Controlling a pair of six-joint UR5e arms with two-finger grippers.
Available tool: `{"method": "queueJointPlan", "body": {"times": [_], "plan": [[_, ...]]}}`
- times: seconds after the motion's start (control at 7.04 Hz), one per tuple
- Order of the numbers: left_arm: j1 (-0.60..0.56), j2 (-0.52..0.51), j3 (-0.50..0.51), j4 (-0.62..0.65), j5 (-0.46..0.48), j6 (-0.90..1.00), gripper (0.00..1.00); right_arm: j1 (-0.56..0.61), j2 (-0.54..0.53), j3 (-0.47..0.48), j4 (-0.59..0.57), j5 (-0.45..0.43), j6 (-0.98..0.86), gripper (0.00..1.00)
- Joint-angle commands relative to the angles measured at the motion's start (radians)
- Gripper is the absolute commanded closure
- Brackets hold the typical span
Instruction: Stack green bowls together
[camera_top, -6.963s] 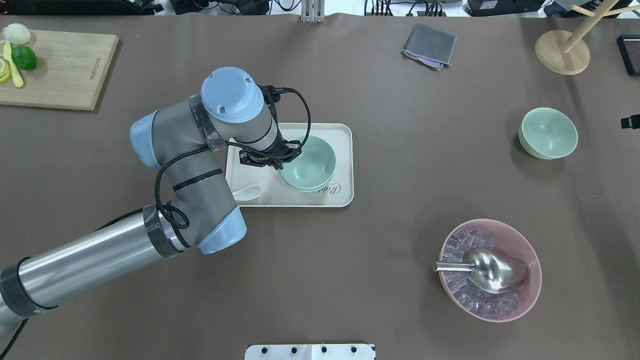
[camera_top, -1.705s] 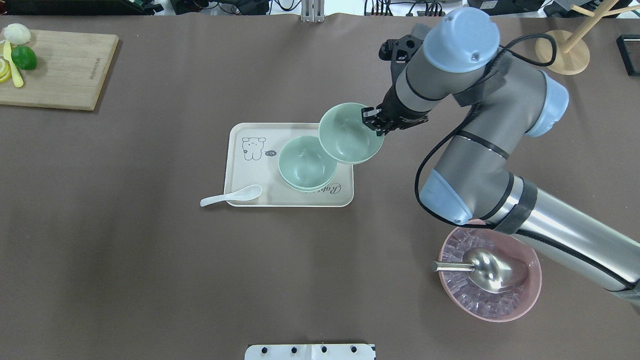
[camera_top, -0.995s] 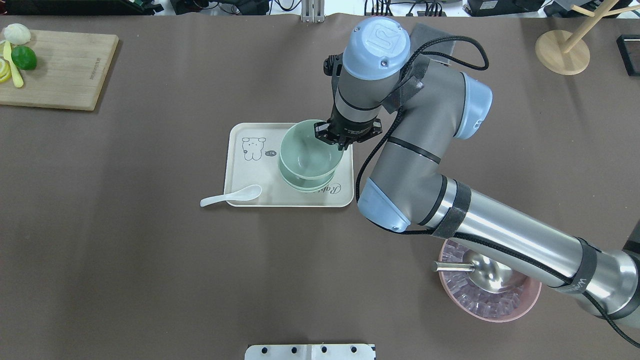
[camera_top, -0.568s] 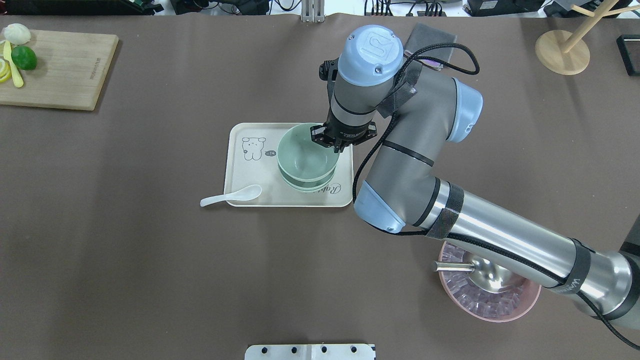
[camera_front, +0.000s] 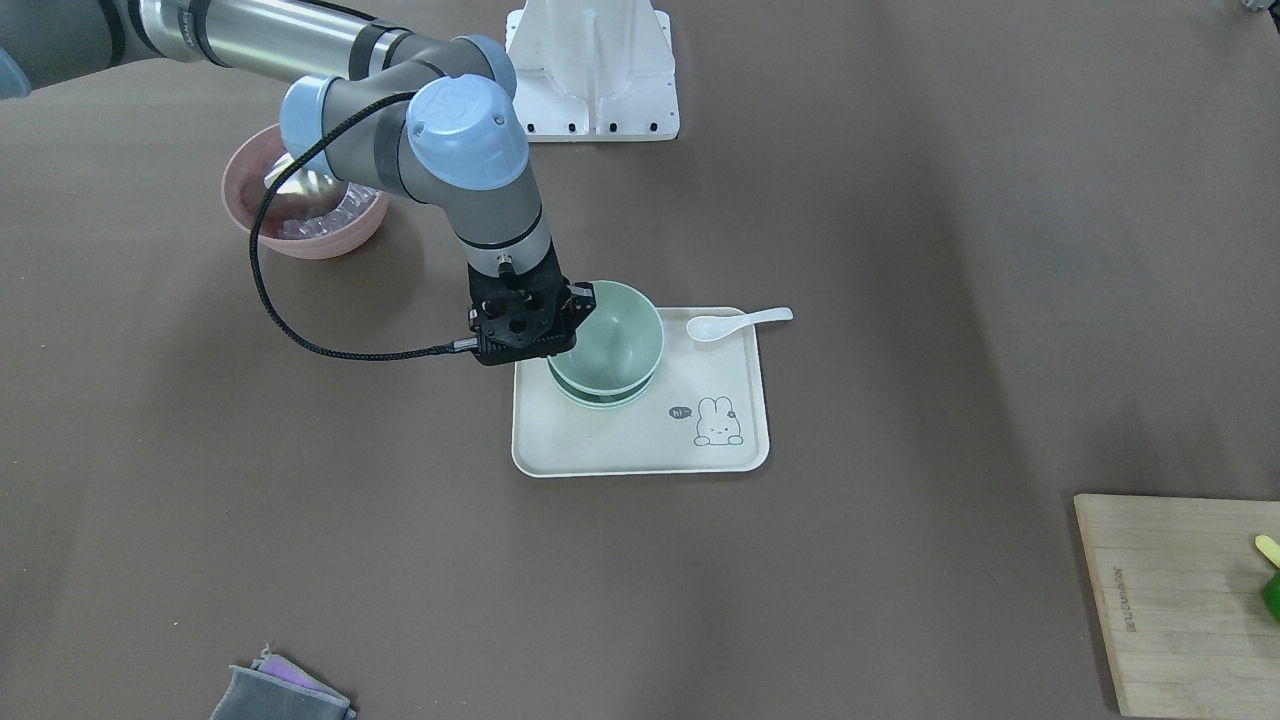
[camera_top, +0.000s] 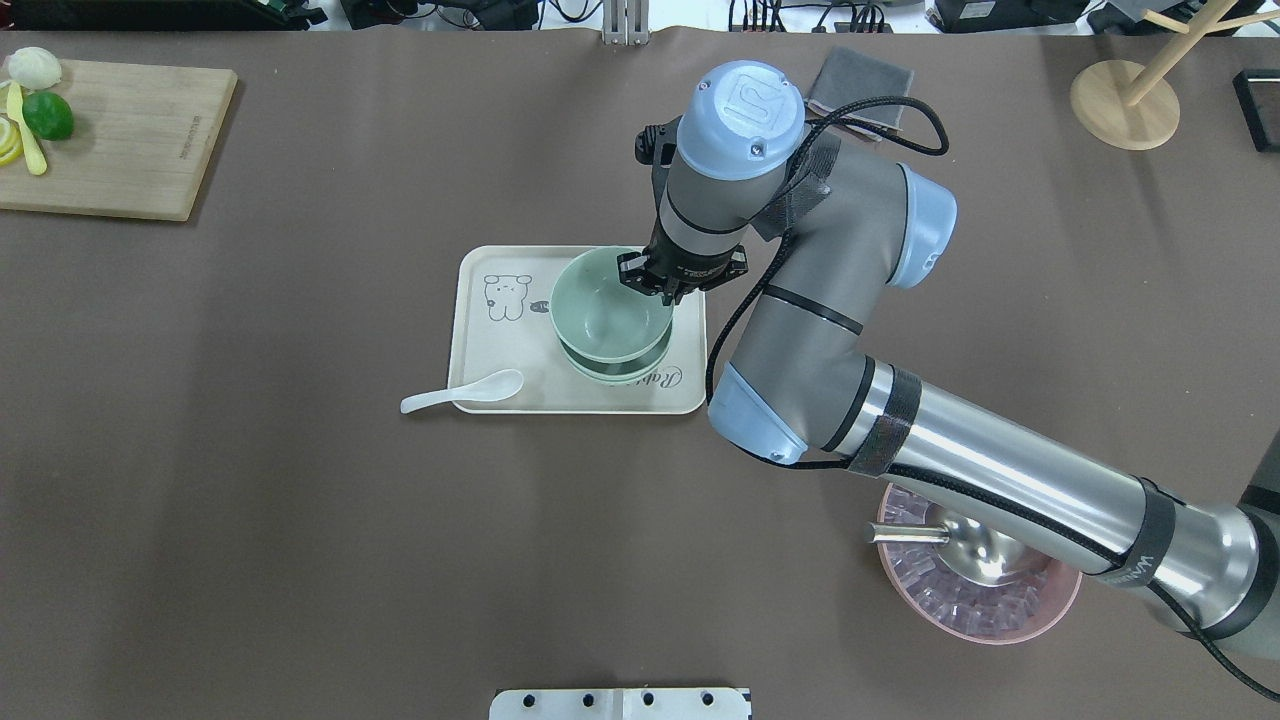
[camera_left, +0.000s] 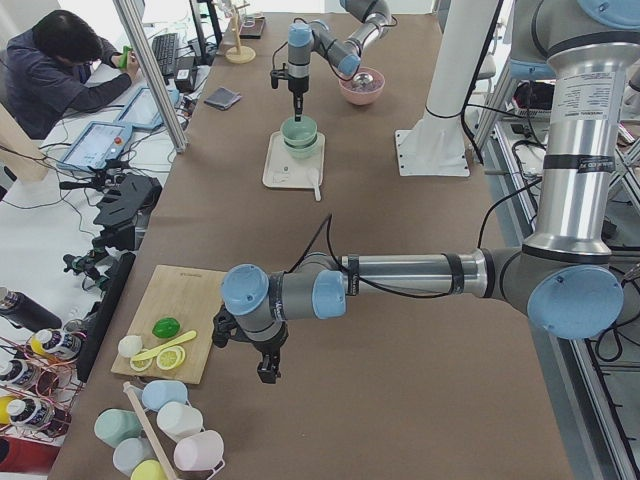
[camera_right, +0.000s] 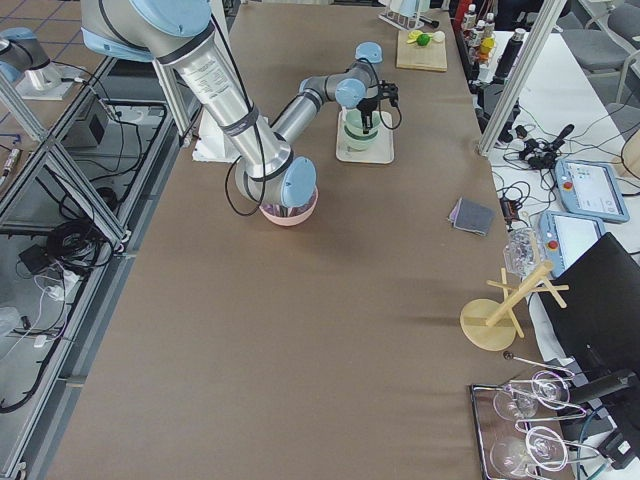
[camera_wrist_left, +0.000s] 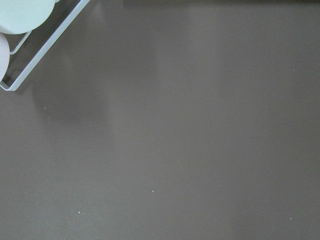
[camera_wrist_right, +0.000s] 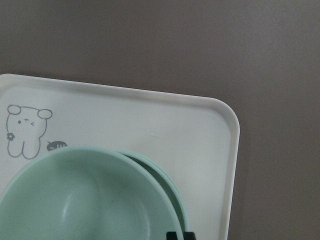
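Two green bowls (camera_top: 618, 366) sit nested on a cream tray (camera_top: 500, 350), their rims showing under the third. My right gripper (camera_top: 672, 290) is shut on the far right rim of the third green bowl (camera_top: 598, 312) and holds it over the stack, slightly off to the left. I cannot tell whether it touches the stack. The front view shows the held bowl (camera_front: 612, 338) and the wrist view shows it (camera_wrist_right: 75, 200) above the lower rim (camera_wrist_right: 167, 187). My left gripper (camera_left: 266, 372) hangs over bare table near the cutting board; I cannot tell whether it is open or shut.
A white spoon (camera_top: 462, 390) lies across the tray's front left edge. A pink bowl (camera_top: 980, 595) with ice and a metal scoop sits under my right arm. A cutting board (camera_top: 120, 140) with lime, a grey cloth (camera_top: 865, 85) and a wooden stand (camera_top: 1125, 105) lie along the far side.
My left arm has left the tray. My right arm has carried the third bowl in from the right and over the stack, easing it a little further left in the last second.
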Motion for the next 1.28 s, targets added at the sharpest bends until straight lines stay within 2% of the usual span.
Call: {"method": "queueJointPlan", "body": {"times": [0.0, 1.14], "plan": [[0.0, 0.001, 0.0, -0.001, 0.0, 0.0, 0.02, -0.004, -0.001, -0.008, 0.02, 0.0, 0.009, 1.0], [0.0, 0.001, -0.002, -0.001, 0.0, 0.0, 0.02, -0.017, -0.007, -0.029, 0.035, -0.02, 0.007, 0.99]]}}
